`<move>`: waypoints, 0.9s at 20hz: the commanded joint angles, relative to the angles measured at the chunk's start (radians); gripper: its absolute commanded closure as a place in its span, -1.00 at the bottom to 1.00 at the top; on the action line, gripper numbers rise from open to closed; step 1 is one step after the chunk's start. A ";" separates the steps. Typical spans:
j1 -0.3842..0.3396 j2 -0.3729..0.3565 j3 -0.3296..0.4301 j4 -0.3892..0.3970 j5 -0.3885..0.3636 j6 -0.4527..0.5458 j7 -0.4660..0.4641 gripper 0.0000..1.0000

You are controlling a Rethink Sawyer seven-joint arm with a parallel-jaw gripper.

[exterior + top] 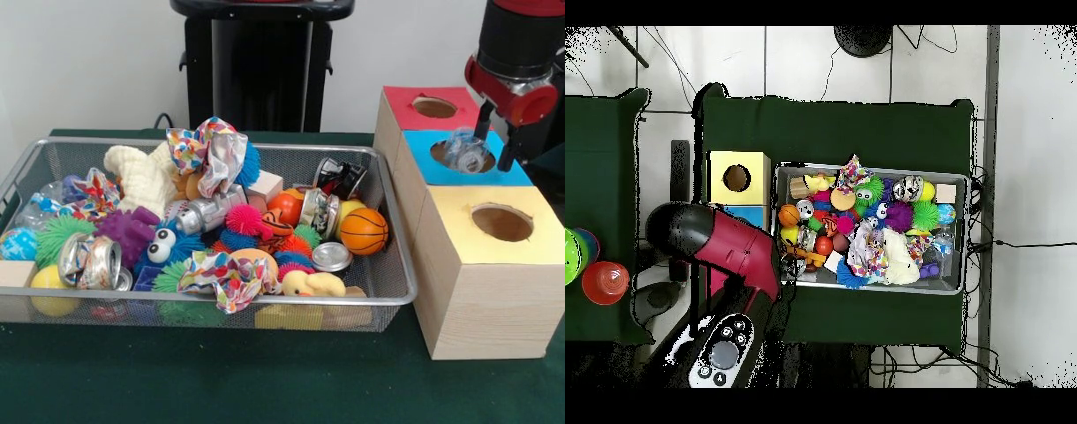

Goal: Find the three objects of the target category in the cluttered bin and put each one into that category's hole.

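Three wooden boxes sit right of the wire bin [388, 265], topped red [415, 119], blue [422, 159] and yellow [450, 216], each with a round hole. Pincer [484, 152] hangs over the blue box's hole, open around a crumpled clear plastic bottle [466, 148] right at the opening. Bin's still crammed with stuff: crushed cans [88, 261], a little basketball [364, 230], spiky balls, a rubber duck [313, 283].
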 commanded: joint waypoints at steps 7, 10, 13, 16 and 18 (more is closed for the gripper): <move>-0.017 0.059 0.079 0.020 -0.055 -0.061 0.146 -1.00; -0.025 0.060 0.090 0.019 -0.048 -0.072 0.136 -1.00; -0.039 0.063 0.094 0.011 -0.044 -0.082 0.127 -1.00; -0.057 0.071 0.092 -0.001 -0.051 -0.104 0.103 -1.00; -0.069 0.091 0.095 -0.010 -0.061 -0.142 0.078 -1.00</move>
